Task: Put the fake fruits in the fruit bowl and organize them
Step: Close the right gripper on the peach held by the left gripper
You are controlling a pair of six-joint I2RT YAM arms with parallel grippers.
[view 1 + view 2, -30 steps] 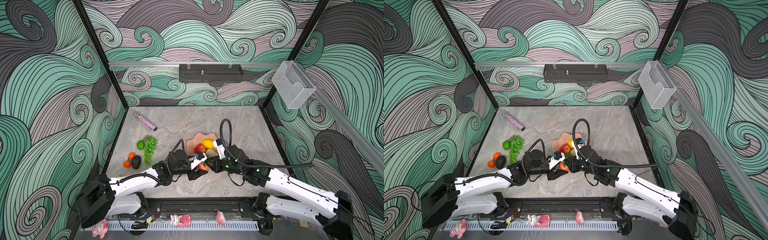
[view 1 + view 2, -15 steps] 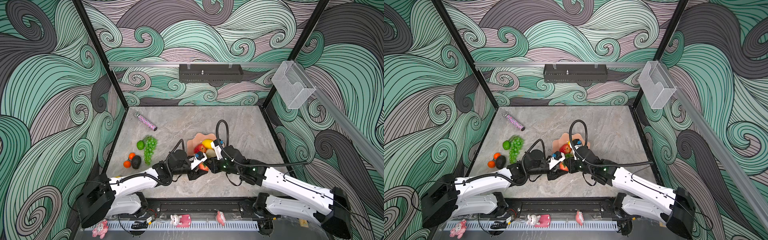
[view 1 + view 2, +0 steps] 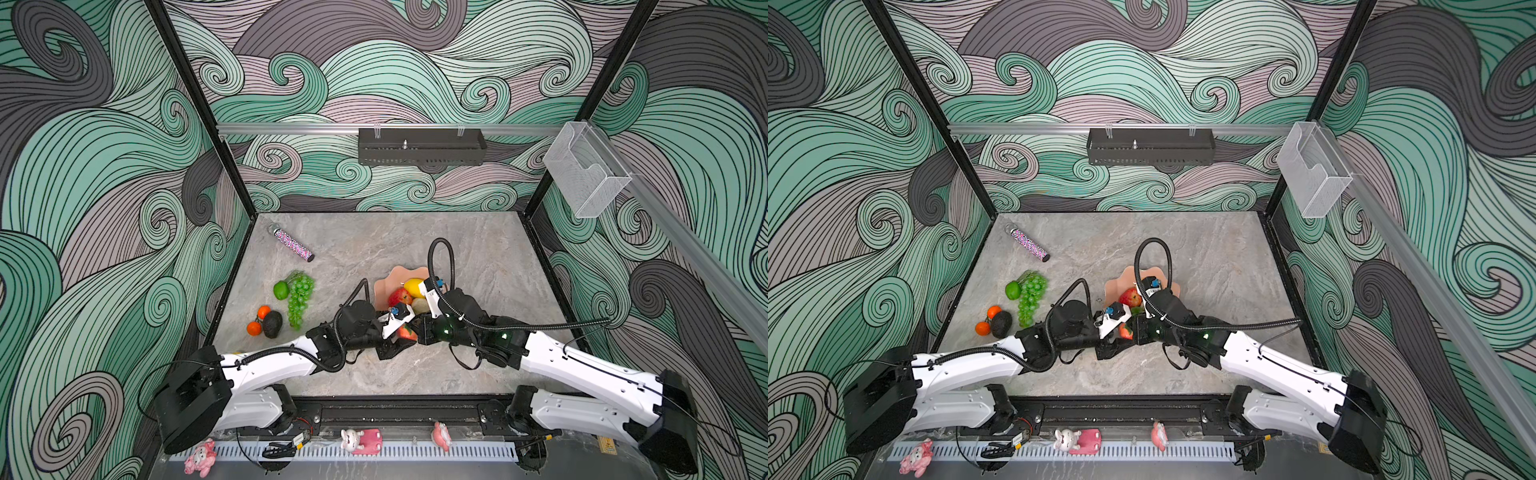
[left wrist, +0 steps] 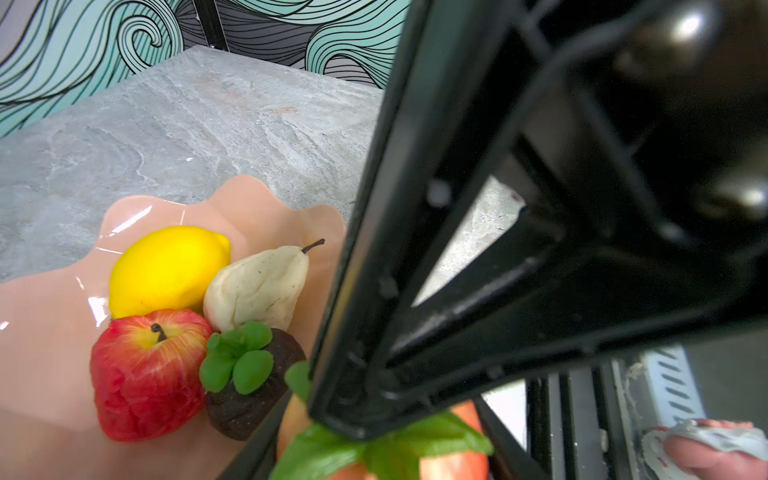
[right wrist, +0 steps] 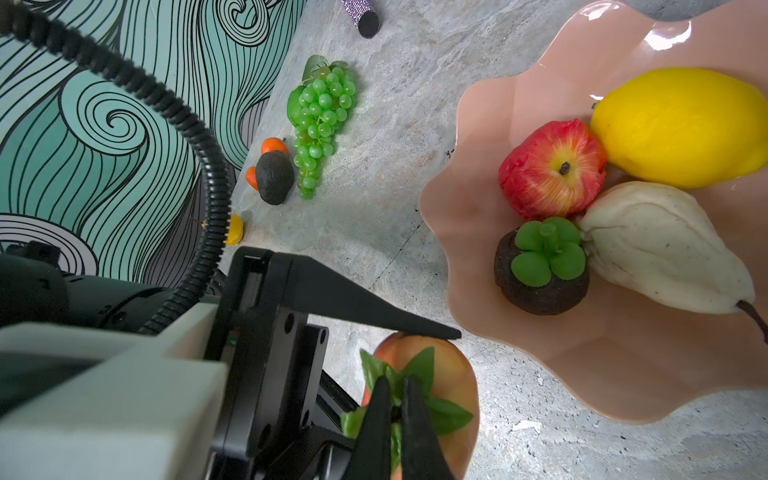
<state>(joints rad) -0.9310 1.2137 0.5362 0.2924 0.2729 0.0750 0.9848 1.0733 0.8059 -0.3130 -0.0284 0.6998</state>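
Loose fruits: two oranges (image 3: pixel 263 311), a dark avocado (image 3: pixel 272 324), a lime (image 3: pixel 281 289) and a green grape bunch (image 3: pixel 300 299), all glossy, are grouped beside the left edge of the counter (image 3: pixel 478 257).
Sparkly tube (image 3: pixel 292 246): laid near the back left corner of the counter.
Strawberry (image 5: pixel 451 374): orange-red with a green leaf crown; it is held just outside the front rim of the bowl, on the side toward the counter's front edge.
Fruit bowl (image 3: pixel 401 272): salmon-pink with a scalloped rim, set about mid-counter. A red apple (image 3: pixel 398 297), a yellow lemon (image 3: pixel 414 287), a cream pear (image 3: pixel 420 306) and a dark mangosteen (image 5: pixel 540 286) with a green cap are packed inside it, touching one another.
Hidden parts: a small yellow fruit (image 5: pixel 235 229) by the left edge is half covered by a cable (image 5: pixel 208 187). The bowl's front part is covered by the grippers in both top views. Whether the strawberry rests on the counter cannot be told.
Left arm (image 3: pixel 270 365): stretched low from the front left corner toward the middle. The jaws of the left gripper (image 3: pixel 401 338) are set apart on either side of the strawberry. One finger (image 5: pixel 374 318) is laid against the fruit and the second is concealed, so whether the fruit is pressed cannot be told.
Right arm (image 3: pixel 582 370): stretched low from the front right corner. The right gripper (image 5: pixel 396 399) is closed together on the strawberry's leaf crown.
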